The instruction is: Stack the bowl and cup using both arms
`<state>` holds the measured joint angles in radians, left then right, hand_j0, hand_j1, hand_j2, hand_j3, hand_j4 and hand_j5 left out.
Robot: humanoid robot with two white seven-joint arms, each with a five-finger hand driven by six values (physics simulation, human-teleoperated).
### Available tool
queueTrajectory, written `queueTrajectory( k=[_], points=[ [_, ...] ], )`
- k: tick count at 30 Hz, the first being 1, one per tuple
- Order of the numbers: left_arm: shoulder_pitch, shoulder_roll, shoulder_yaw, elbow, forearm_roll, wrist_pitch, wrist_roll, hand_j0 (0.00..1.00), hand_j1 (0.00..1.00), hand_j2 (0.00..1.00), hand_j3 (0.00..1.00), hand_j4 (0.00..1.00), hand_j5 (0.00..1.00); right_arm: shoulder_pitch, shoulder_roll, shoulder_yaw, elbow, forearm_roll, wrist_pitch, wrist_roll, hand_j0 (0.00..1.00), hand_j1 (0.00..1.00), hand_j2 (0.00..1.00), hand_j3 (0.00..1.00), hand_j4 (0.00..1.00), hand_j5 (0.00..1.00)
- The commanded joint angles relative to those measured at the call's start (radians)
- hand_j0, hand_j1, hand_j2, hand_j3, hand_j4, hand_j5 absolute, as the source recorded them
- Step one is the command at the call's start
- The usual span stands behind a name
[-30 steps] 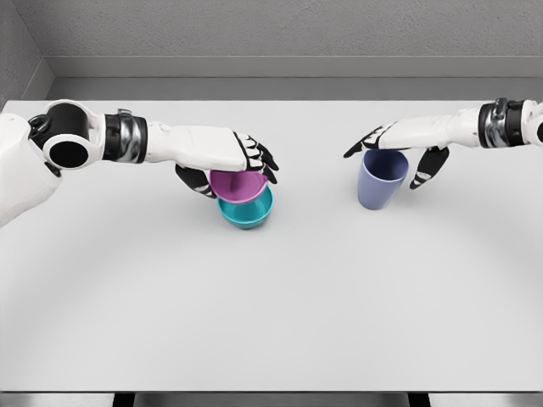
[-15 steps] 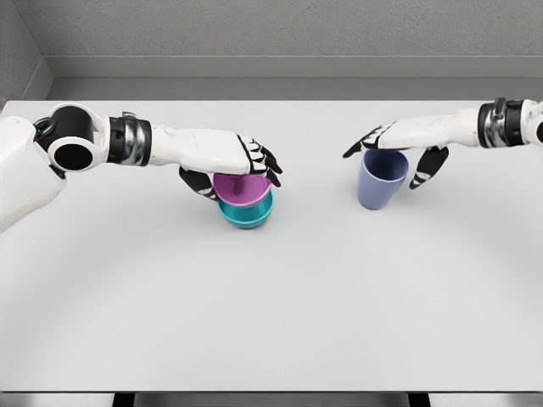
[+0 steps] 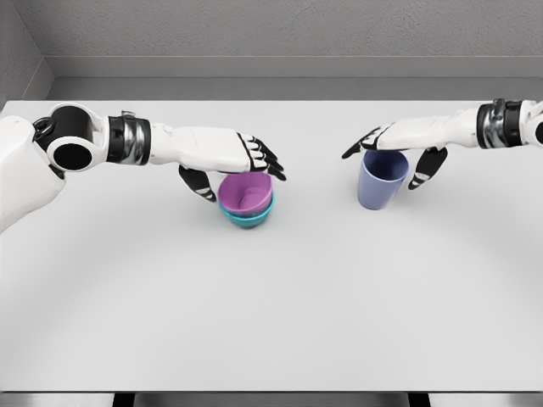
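A broad white table [image 3: 280, 322] fills the scene, backed by a grey wall, with the robot's two arms reaching in from opposite sides so that each can tend its own half of the job. The left hand [image 3: 242, 165] hovers over the pink bowl [image 3: 246, 193], which sits nested level inside the teal bowl [image 3: 249, 217] left of the table's centre; the fingers arch loosely above the far rim and the thumb hangs at the near-left side, a stance that reads as a grip let go now that the bowl is seated, though whether any fingertip touches the rim is too fine to tell. Well apart to the right, the right hand [image 3: 399, 153] is spread wide above the blue cup [image 3: 381, 179], index finger stretched leftward past the rim and thumb hanging just beside the cup's right wall, holding nothing; that open straddle looks like the set-up for a grasp from the top. The cup stands upright on the table with its mouth up, the narrowest piece and, by this judgement, the last to join the stack at left.
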<state>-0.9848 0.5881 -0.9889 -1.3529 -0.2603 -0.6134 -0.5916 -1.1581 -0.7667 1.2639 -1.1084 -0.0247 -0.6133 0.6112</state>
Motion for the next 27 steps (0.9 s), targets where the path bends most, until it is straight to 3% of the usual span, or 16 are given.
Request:
queueTrajectory(
  k=[1, 7, 10, 14, 15, 17, 19, 22, 27],
  points=[
    [0.000, 0.001, 0.001, 0.000, 0.006, 0.003, 0.007, 1.00, 1.00, 1.00, 1.00, 1.00, 1.00, 0.001, 0.000, -0.001, -0.001, -0.006, 0.002, 0.000, 1.00, 1.00, 1.00, 1.00, 1.00, 1.00],
    [-0.002, 0.010, 0.013, -0.005, 0.007, 0.003, 0.007, 1.00, 1.00, 1.00, 1.00, 1.00, 1.00, 0.002, 0.000, -0.001, -0.004, -0.006, 0.002, 0.000, 1.00, 1.00, 1.00, 1.00, 1.00, 1.00],
    [-0.006, 0.140, 0.084, -0.032, 0.062, 0.003, 0.007, 1.00, 1.00, 1.00, 1.00, 1.00, 1.00, 0.002, 0.000, -0.001, -0.002, -0.006, 0.002, 0.000, 1.00, 1.00, 1.00, 1.00, 1.00, 1.00],
    [0.018, 0.352, 0.124, -0.052, 0.119, 0.003, 0.009, 1.00, 1.00, 1.00, 1.00, 1.00, 1.00, 0.002, 0.001, -0.001, -0.001, -0.006, 0.002, 0.000, 1.00, 1.00, 1.00, 1.00, 1.00, 1.00],
    [0.058, 0.391, 0.157, -0.052, 0.124, 0.003, 0.009, 1.00, 1.00, 1.00, 1.00, 1.00, 1.00, 0.002, 0.001, -0.001, -0.001, -0.006, 0.002, 0.000, 1.00, 1.00, 1.00, 1.00, 1.00, 1.00],
    [0.221, 0.392, 0.321, -0.052, 0.124, 0.003, 0.009, 1.00, 1.00, 1.00, 1.00, 1.00, 1.00, 0.002, 0.001, -0.001, 0.001, -0.006, 0.002, 0.000, 1.00, 1.00, 1.00, 1.00, 1.00, 1.00],
    [0.307, 0.394, 0.392, -0.080, 0.124, 0.003, 0.009, 1.00, 1.00, 1.00, 1.00, 1.00, 1.00, 0.002, 0.001, -0.001, 0.001, -0.006, 0.002, 0.000, 1.00, 1.00, 1.00, 1.00, 1.00, 1.00],
    [0.348, 0.407, 0.394, -0.089, 0.122, 0.003, 0.009, 1.00, 1.00, 1.00, 1.00, 1.00, 1.00, 0.002, 0.004, -0.001, 0.005, -0.006, 0.002, 0.000, 1.00, 1.00, 1.00, 1.00, 1.00, 1.00],
    [0.359, 0.406, 0.392, -0.087, 0.125, 0.003, 0.007, 1.00, 1.00, 1.00, 1.00, 1.00, 1.00, 0.002, 0.006, 0.005, 0.005, -0.006, 0.002, 0.000, 0.98, 0.98, 0.98, 0.98, 0.98, 0.98]
  ],
)
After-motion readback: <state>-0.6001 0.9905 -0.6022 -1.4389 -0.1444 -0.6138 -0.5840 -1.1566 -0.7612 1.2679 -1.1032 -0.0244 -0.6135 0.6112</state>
